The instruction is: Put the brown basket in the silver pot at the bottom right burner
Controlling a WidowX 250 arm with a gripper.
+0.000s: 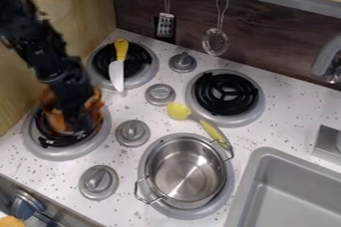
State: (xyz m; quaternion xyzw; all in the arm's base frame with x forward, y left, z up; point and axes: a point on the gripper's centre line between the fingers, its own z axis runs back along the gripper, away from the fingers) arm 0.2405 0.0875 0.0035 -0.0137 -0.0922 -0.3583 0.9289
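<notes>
Brown basket [53, 113] is sitting at bottom left burner [61, 154], gripper [81, 121] down at it; opening and any hold: can't tell.

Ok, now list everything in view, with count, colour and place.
basket: 1, brown, bottom left burner
pot: 1, silver, bottom right burner
burners: 4, black coils, grey pans, on counter
knife: 1, yellow handle, whitish blade, top left burner
utensil: 1, yellow and grey, between right burners
knobs: 4, grey, between burners and near front
front knob: 1, dark, front panel
slotted turner: 1, metallic, hanging
strainer: 1, metallic, hanging
sink: 1, grey, bottom right
faucet: 1, grey, right edge
arm: 1, black, upper left
pincer: 1, black, at basket
</notes>
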